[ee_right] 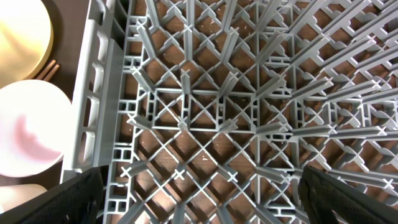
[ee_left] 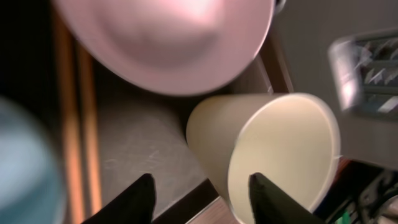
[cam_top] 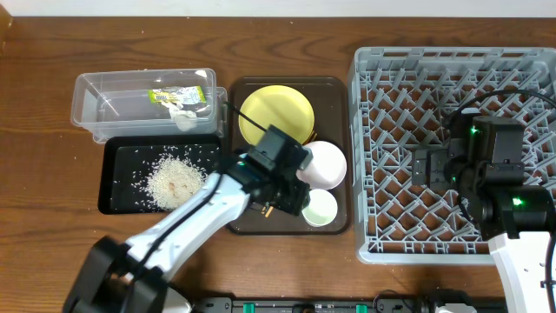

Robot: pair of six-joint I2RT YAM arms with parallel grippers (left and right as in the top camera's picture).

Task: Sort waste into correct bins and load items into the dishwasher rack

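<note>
The left claw [ee_left: 200, 183] is hanging low over the brown tray [cam_top: 334, 87] with its jaws standing apart. One finger is crossing the rim of the pale cup [ee_left: 280, 155], and nothing is looking clamped. The white bowl [cam_top: 323, 163] is sitting just beyond the cup, the yellow plate [cam_top: 276, 113] behind that, and chopsticks [ee_right: 46, 70] are lying by the plate. A blue bowl [ee_left: 25, 162] is showing blurred at the edge of the left wrist view.

Further out, the wrapper [cam_top: 178, 94] and tissue [cam_top: 184, 113] are lying in the clear tub [cam_top: 104, 91], and the rice [cam_top: 174, 181] is lying in the black tray [cam_top: 117, 196]. So the waste sorting is looking finished.

The right claw [ee_right: 202, 186] is hovering wide open and empty over the grey rack [cam_top: 452, 61]. The rack is holding nothing, so all the loading is looking yet to be done, probably starting with the cup.
</note>
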